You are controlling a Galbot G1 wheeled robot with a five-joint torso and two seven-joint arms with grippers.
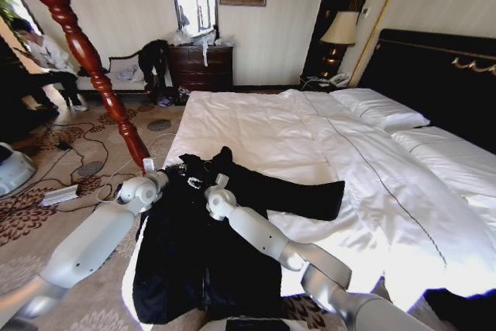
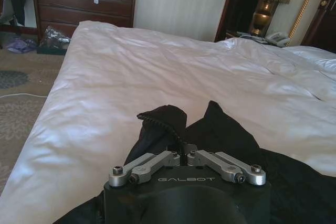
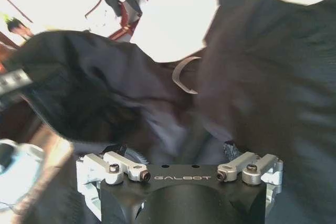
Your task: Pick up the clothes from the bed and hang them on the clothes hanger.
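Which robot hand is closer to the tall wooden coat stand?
Left. The left gripper sits on the black coat's collar, just by the coat stand's foot. The right gripper is farther over the coat.

Plenty of open duvet on the bed (image 1: 263, 125) in the middle and upper right of the head frame, nothing sitting on it. The coat (image 1: 209, 246) hogs the lower left corner of the mattress, with both arms lying over it. The coat stand (image 1: 85, 56) leans across the upper left, right beside the left gripper (image 1: 149, 167), so that side is tight. Cables clutter the carpet at left.
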